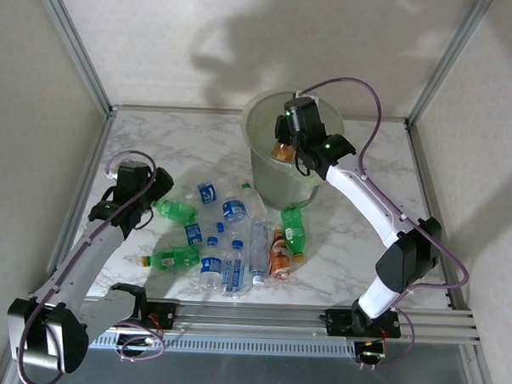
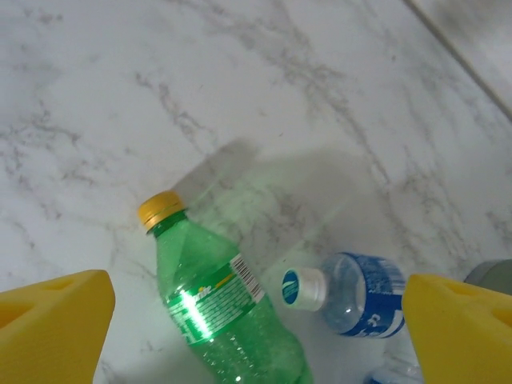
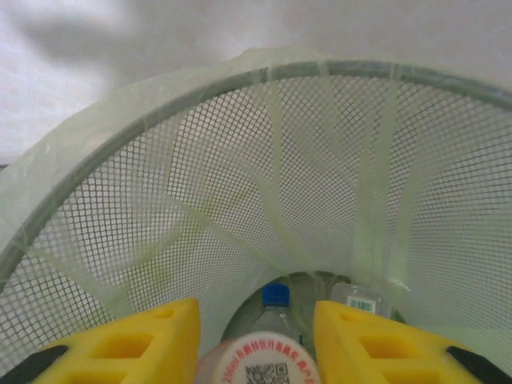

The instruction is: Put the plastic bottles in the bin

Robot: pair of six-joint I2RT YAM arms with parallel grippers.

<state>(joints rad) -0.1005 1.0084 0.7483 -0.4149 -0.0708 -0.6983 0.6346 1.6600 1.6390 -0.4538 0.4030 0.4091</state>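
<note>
Right pincer [image 3: 256, 340] over the bin [image 1: 269, 180] at upper centre, jaws narrow and closed against an orange-labelled bottle [image 3: 260, 364], left pincer [image 2: 256, 320] spread wide and empty above a green bottle [image 2: 216, 304], other plastic bottles [image 1: 233, 263] scattered mid-frame on the marble table [image 1: 364, 248]

Seeing the bin [image 1: 269, 188] standing at the back of the table [image 1: 368, 163]. Finding bottles [image 1: 233, 242] lying in a bunch just in front of it. Spotting the right gripper [image 1: 289, 155] hanging over the bin, pinching a bottle [image 3: 260, 364], with two more bottles [image 3: 276, 308] lying at the bottom. Spotting the left gripper [image 2: 256, 320] hanging over the bunch's left side.
</note>
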